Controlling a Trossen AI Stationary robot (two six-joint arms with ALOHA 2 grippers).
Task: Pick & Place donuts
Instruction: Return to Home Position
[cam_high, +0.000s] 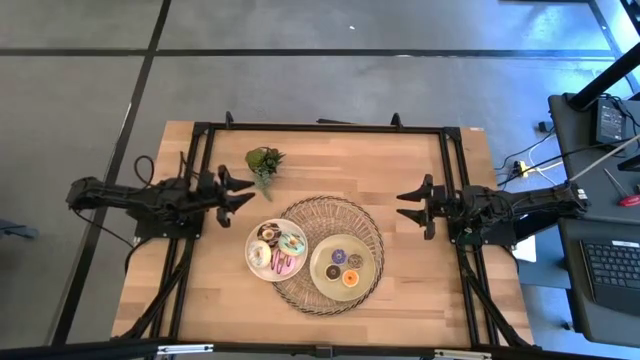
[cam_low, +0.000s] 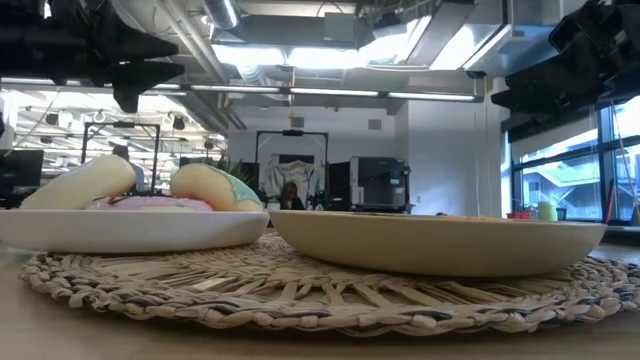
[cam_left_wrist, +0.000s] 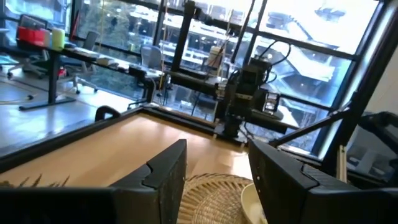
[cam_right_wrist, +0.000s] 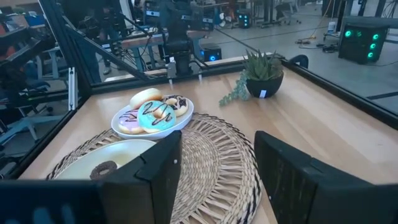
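Left gripper (cam_high: 246, 193) and right gripper (cam_high: 403, 206) are hovering released and empty at opposite table sides. Between them, donuts (cam_high: 277, 250) are lying on a white plate (cam_high: 251, 263) and a tan plate (cam_high: 320, 262). The high view is showing the rings flat. The right wrist view is showing a mint donut (cam_right_wrist: 155, 116) tilting on the pile.

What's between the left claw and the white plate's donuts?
Only bare table, the high view shows. The left gripper is open, off the white plate of donuts.
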